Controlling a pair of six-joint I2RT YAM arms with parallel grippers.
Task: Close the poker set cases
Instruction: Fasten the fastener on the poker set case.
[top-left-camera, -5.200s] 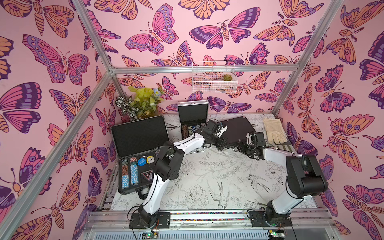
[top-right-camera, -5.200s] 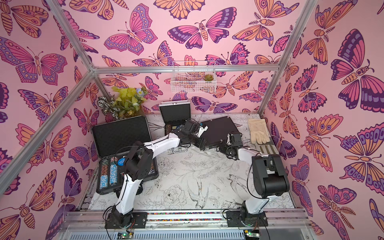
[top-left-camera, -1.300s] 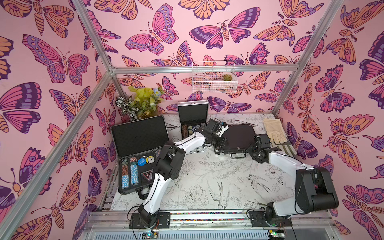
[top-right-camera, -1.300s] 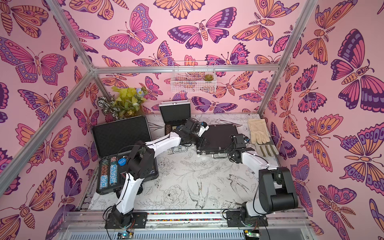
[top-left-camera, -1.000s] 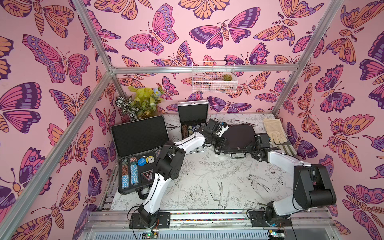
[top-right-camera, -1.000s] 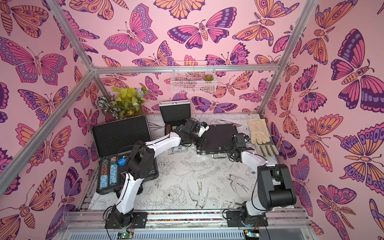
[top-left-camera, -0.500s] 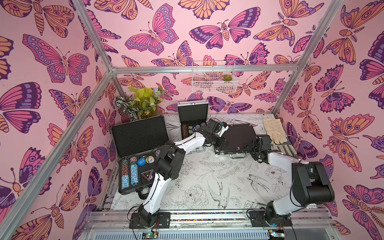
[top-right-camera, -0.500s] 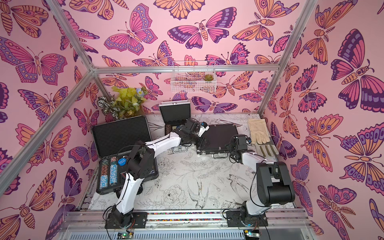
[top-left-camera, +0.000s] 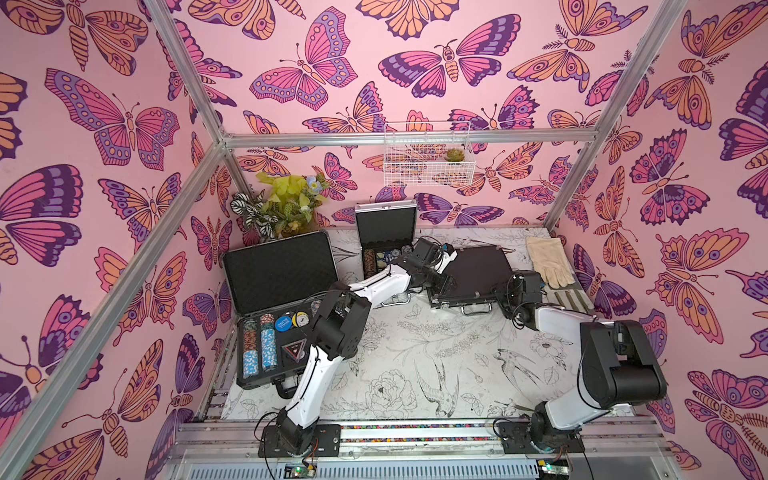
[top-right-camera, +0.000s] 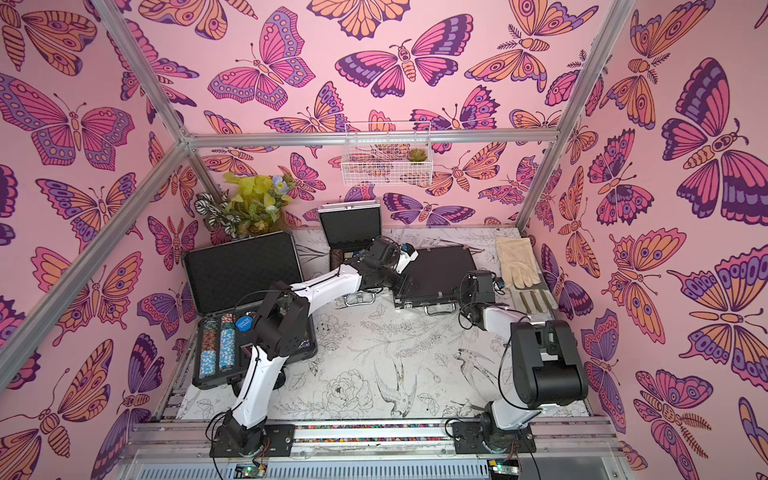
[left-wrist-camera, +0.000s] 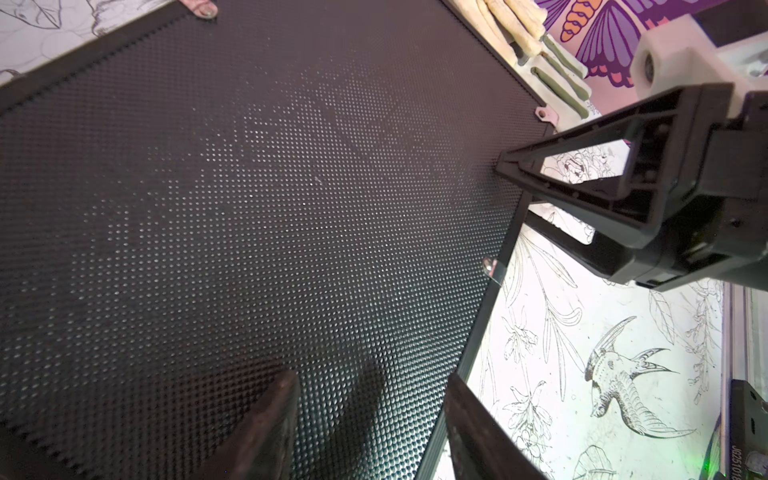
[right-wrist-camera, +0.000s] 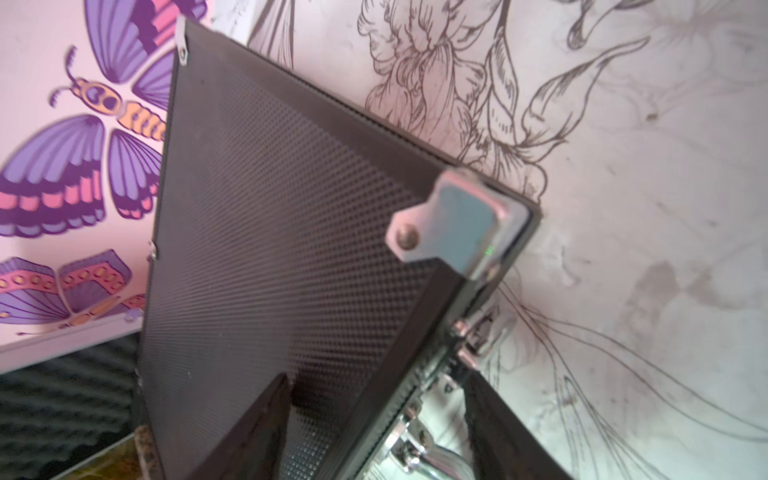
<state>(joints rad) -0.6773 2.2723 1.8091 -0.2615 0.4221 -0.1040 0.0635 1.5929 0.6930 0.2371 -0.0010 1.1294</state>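
Butterfly-papered cell, floral tabletop (top-left-camera: 415, 357): medium black case (top-left-camera: 478, 268), lid lowered, under left fingers (left-wrist-camera: 266, 428), spread and empty, apparently pressing it shut; right fingers (right-wrist-camera: 257, 428) parted astride its front edge beside a latch (right-wrist-camera: 478, 336), gripping nothing. Off beyond left fingers, small silver case (top-left-camera: 386, 226) and large ribbed case (top-left-camera: 282, 274) gaping.

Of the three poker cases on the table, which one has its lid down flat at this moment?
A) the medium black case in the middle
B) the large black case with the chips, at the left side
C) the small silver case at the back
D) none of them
A: the medium black case lies shut with its dimpled lid flat, while the large black case and the small silver case have their lids raised and chips showing.
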